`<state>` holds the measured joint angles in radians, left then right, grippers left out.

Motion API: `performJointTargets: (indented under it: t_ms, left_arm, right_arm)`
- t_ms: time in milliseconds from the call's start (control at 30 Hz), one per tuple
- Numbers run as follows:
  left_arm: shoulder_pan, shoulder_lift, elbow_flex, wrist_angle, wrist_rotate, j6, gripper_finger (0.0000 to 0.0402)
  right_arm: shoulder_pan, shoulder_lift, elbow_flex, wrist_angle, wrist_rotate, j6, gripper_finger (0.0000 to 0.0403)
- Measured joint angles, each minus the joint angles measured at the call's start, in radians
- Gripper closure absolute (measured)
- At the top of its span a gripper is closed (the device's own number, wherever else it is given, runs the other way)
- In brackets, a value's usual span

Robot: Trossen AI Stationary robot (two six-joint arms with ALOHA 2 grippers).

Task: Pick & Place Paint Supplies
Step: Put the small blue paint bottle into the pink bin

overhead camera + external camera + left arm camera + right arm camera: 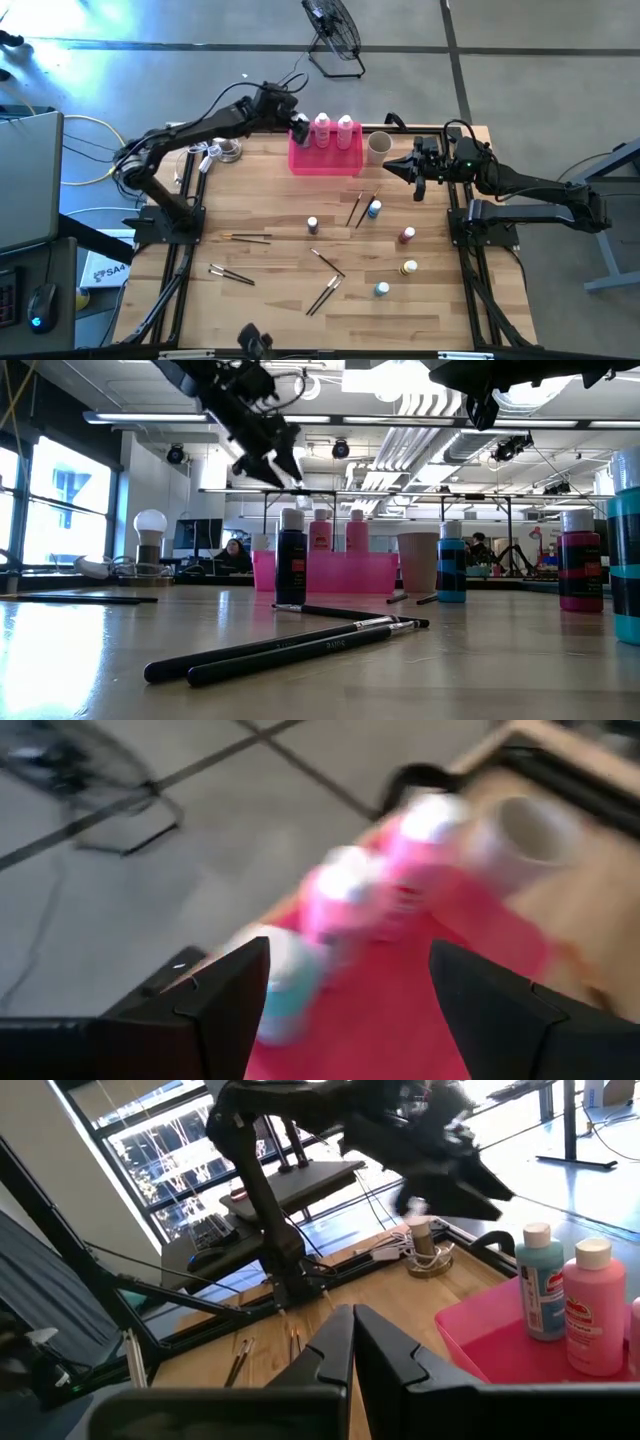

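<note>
My open left claw [299,127] hovers empty above the pink tray [325,160] where three tall bottles [322,130] stand — tiny bottles [374,209] and paintbrushes [231,274] remain scattered on the counter [270,215]; my right claw [393,168] waits closed.

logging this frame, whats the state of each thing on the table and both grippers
left gripper: open, empty, above the tray's left end
right gripper: shut, empty, right of the cup
tray: on the table, holds three tall bottles
tall bottles: upright, capped
cup: upright, beside the tray
tiny bottles: upright, loose on the table
brushes: lying flat, scattered
</note>
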<state>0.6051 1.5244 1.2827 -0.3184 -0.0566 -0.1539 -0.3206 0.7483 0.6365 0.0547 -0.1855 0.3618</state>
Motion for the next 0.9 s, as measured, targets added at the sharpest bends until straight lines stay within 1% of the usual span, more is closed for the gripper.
performJointTargets:
  t_ms: [100, 267, 500, 667, 767, 900]
  left_arm:
    - [-0.054, -0.06, 0.001, -0.002, -0.007, 0.001, 0.013]
    - [-0.15, -0.162, 0.0, -0.006, -0.05, 0.033, 0.013]
    - [-0.293, -0.277, 0.0, -0.007, -0.042, 0.119, 0.013]
    - [-0.409, -0.339, 0.0, -0.009, -0.055, 0.131, 0.013]
    - [-0.489, -0.368, 0.0, -0.033, -0.109, 0.132, 0.013]
    - [-0.605, -0.392, 0.0, -0.056, -0.225, 0.132, 0.013]
  right_arm:
    - [0.0, 0.0, 0.0, 0.0, 0.0, 0.0, 0.0398]
    - [0.0, 0.0, 0.0, 0.0, 0.0, 0.0, 0.0398]
    - [0.0, 0.0, 0.0, 0.0, -0.027, 0.0, 0.0398]
    - [0.0, 0.0, 0.0, 0.0, -0.051, 0.0, 0.0398]
    - [0.0, 0.0, 0.0, 0.0, -0.054, 0.0, 0.0398]
    - [0.0, 0.0, 0.0, 0.0, -0.054, 0.0, 0.0398]
